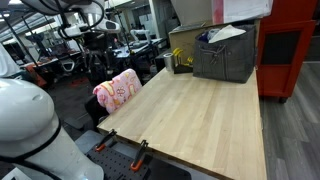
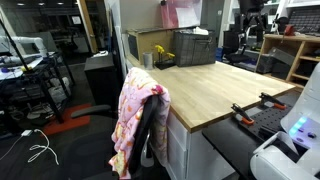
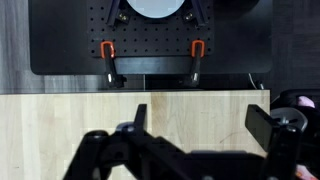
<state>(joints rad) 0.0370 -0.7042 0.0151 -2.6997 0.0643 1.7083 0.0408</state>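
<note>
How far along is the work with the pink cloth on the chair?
Done: nothing that shows. The cloth hangs over the chair beside the table, untouched.
In hand: the gripper is empty, jaws open, above the table near the clamps. The cloth only peeks in at the edge of the wrist view.
Left: seemingly all of it, starting with reaching for the cloth.

Glossy white rounded arm (image 1: 22, 118), black end effector (image 3: 200, 120).
</note>
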